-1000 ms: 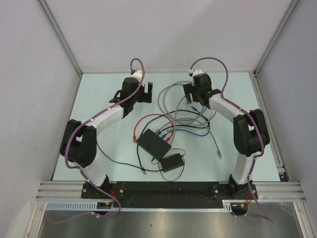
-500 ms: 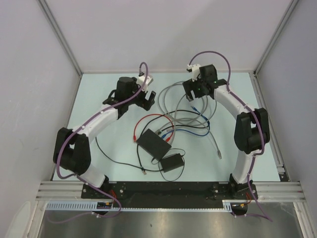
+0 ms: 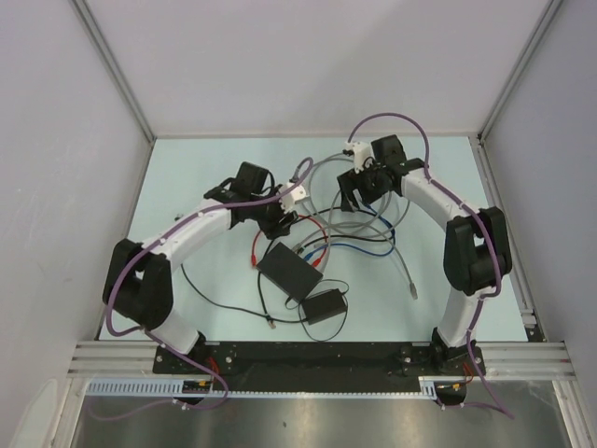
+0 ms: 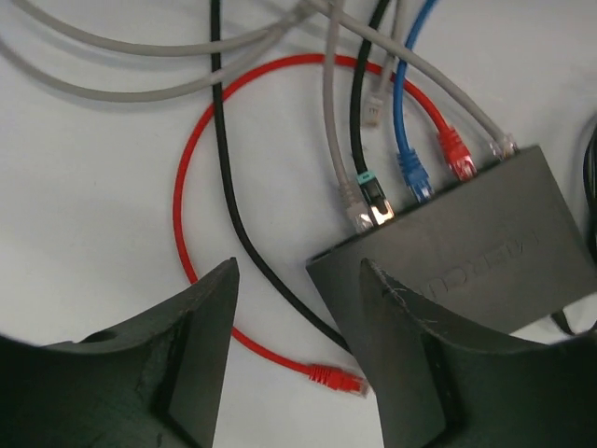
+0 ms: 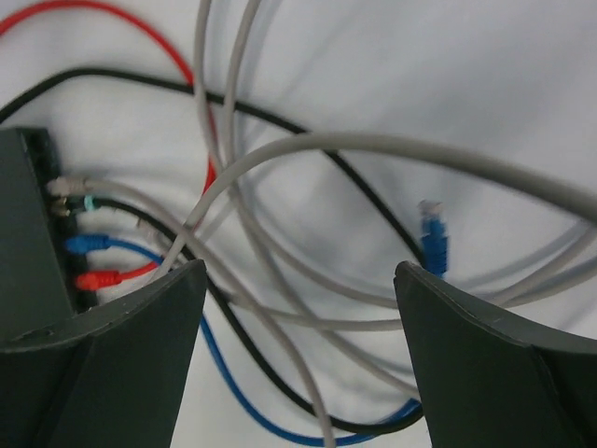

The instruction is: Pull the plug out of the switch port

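The switch [image 3: 289,271] is a flat black box lying mid-table. Several plugs sit in its far side: grey [image 4: 357,215], black with teal [image 4: 373,199], blue [image 4: 413,175], red [image 4: 456,156] and another grey one [image 4: 502,147]. My left gripper [image 3: 278,222] hovers just beyond the switch's left corner, open [image 4: 298,280], with nothing between its fingers; a loose red plug [image 4: 336,378] lies on the table beneath. My right gripper [image 3: 358,194] hangs open [image 5: 298,280] over the tangled cables to the right, the switch [image 5: 23,233] at the left edge of its view.
A smaller black power adapter [image 3: 324,306] with a thin black cord lies near the switch's front. Grey, blue, black and red cables [image 3: 350,229] loop across the pale table [image 3: 187,168]. A loose blue plug [image 5: 432,233] lies by the right finger. Walls enclose three sides.
My left arm has swung from the back of the table down and right to the switch's far corner, its jaws narrowing. My right gripper has shifted slightly left over the cables.
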You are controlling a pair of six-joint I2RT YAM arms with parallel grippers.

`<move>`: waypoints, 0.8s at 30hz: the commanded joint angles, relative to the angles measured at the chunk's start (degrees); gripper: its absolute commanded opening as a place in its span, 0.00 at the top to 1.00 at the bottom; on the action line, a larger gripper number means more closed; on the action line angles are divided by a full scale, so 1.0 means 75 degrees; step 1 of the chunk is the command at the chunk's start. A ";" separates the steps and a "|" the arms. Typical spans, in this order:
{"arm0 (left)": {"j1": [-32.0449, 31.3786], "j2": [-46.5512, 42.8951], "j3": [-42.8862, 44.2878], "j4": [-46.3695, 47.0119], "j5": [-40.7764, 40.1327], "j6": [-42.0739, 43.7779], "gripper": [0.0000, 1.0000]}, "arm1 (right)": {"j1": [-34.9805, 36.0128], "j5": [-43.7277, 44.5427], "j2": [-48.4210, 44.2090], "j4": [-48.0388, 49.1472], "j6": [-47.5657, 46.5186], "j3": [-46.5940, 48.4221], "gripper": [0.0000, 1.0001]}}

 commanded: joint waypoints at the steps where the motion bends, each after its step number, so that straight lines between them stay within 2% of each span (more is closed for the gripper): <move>1: -0.0009 -0.0215 -0.0090 -0.0869 0.0358 0.1443 0.37 | 0.0179 -0.0412 -0.0819 -0.0172 -0.0359 -0.0400 0.13; 3: -0.0009 -0.0368 -0.0185 -0.1559 0.0323 0.2078 0.35 | 0.0191 -0.0436 -0.0948 -0.0207 -0.0371 -0.0553 0.13; 5: -0.0009 -0.0403 -0.0372 -0.2295 0.0149 0.3308 0.34 | 0.0179 -0.0459 -0.1065 -0.0336 -0.0383 -0.0588 0.13; 7: -0.0009 -0.0357 -0.0734 -0.2394 -0.0156 0.4232 0.35 | 0.0167 -0.0459 -0.1112 -0.0418 -0.0441 -0.0658 0.12; 10: -0.0009 -0.0333 -0.1319 -0.1810 -0.0532 0.4926 0.32 | 0.0074 -0.0424 -0.1101 -0.0337 -0.0395 -0.0717 0.12; 12: -0.0009 -0.0322 -0.1486 -0.1458 -0.0428 0.5139 0.31 | 0.0015 -0.0448 -0.1101 -0.0231 -0.0289 -0.0717 0.12; 15: -0.0009 -0.0170 -0.1346 -0.1561 -0.0147 0.5257 0.31 | -0.0055 -0.0342 -0.1113 -0.0207 -0.0289 -0.0717 0.12; 24: -0.0009 0.0381 -0.1276 -0.1584 -0.0298 0.5737 0.31 | -0.0173 -0.0436 -0.1007 -0.0032 -0.0184 -0.0706 0.11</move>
